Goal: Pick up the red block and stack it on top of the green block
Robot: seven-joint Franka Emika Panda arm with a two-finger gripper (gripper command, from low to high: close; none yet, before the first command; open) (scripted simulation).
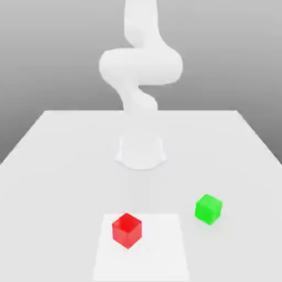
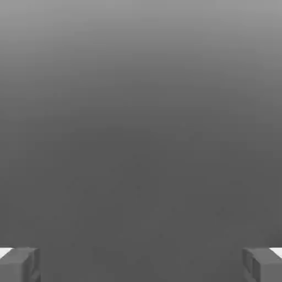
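Observation:
The red block (image 1: 127,230), a small plain cube, rests on the table (image 1: 55,160) near its front edge, slightly toward the exterior view's left. The green block (image 1: 209,209), about the same size, sits on the table to the red block's right and a little farther back, apart from it. In the hand view my gripper (image 2: 141,265) is open: its grey fingertips (image 2: 20,265) stand far apart with nothing between them, facing a plain grey background.
The white arm (image 1: 140,66) rises from its round base (image 1: 140,151) at the table's middle, behind both blocks. A paler square patch (image 1: 160,253) marks the table surface under and around the red block.

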